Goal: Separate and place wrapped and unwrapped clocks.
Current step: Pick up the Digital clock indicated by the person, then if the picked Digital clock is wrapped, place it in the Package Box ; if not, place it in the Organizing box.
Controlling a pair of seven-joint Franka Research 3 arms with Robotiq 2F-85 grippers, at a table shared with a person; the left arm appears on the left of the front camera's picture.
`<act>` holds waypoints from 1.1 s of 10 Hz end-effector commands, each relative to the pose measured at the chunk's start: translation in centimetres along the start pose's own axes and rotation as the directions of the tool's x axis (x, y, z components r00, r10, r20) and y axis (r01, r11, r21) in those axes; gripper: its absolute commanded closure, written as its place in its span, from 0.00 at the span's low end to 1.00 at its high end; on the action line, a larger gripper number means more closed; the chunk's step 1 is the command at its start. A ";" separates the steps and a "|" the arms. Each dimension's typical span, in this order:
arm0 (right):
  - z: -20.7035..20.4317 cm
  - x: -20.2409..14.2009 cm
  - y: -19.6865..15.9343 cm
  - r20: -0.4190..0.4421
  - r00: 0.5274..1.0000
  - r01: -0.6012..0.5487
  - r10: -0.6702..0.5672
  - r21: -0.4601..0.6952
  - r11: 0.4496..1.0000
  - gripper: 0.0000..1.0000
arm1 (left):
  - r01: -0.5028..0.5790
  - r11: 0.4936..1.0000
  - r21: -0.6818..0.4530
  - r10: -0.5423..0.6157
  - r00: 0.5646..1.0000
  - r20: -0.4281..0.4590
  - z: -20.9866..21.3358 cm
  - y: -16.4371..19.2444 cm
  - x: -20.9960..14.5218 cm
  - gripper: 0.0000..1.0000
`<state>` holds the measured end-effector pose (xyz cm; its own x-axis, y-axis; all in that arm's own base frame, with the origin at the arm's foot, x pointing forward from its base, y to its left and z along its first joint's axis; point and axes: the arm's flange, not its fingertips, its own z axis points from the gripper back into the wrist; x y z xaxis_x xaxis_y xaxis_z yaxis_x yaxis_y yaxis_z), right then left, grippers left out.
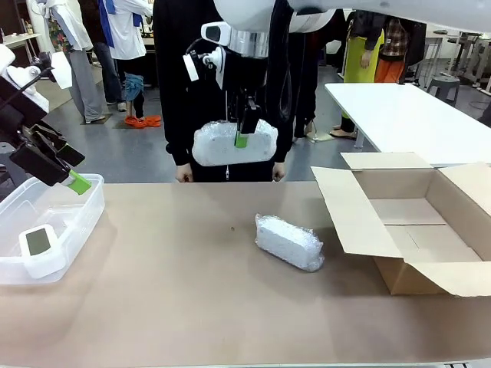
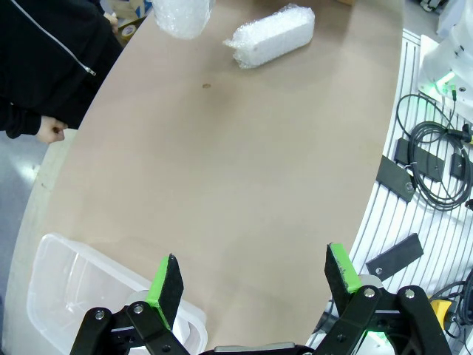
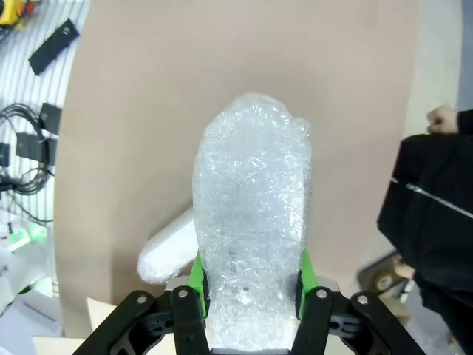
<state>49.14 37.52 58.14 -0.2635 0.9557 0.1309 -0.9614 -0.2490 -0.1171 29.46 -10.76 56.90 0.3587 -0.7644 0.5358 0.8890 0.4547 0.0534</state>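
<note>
Bubble-wrapped bundle (image 1: 222, 147) hangs aloft, clamped by the right gripper (image 1: 241, 138); another bundle (image 1: 289, 242) lies on the table (image 1: 184, 299), white clock (image 1: 37, 247) in the clear tub (image 1: 90, 208). Left wrist: left gripper (image 2: 255, 277) gapes empty above the tub. Right wrist: pads (image 3: 304, 271) squeeze the raised bundle.

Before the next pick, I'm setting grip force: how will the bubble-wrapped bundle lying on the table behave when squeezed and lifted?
That bundle will probably give slightly: its wrap looks puffy. The glossy film may slip. The twin bundle juts straight from the right tool, so it is likely stiff inside.
</note>
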 end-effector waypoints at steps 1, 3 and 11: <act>0.9 0.1 0.0 0.013 0.999 -0.039 0.039 -0.017 0.999 1.00 | -0.002 1.000 0.013 0.002 1.000 0.002 -0.1 -0.2 0.1 0.00; 0.9 0.1 0.0 0.013 0.999 -0.039 0.039 -0.017 0.999 1.00 | -0.002 1.000 0.013 0.002 1.000 0.002 -0.1 -0.2 0.1 0.00; 0.9 0.1 0.0 0.013 0.999 -0.039 0.039 -0.017 0.999 1.00 | -0.002 1.000 0.013 0.002 1.000 0.002 -0.1 -0.2 0.1 0.00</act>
<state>49.05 37.79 58.92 -0.2872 0.9483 0.1349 -0.9536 -0.2697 -0.1339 29.46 -10.76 56.90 0.3586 -0.7644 0.5358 0.8891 0.4546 0.0535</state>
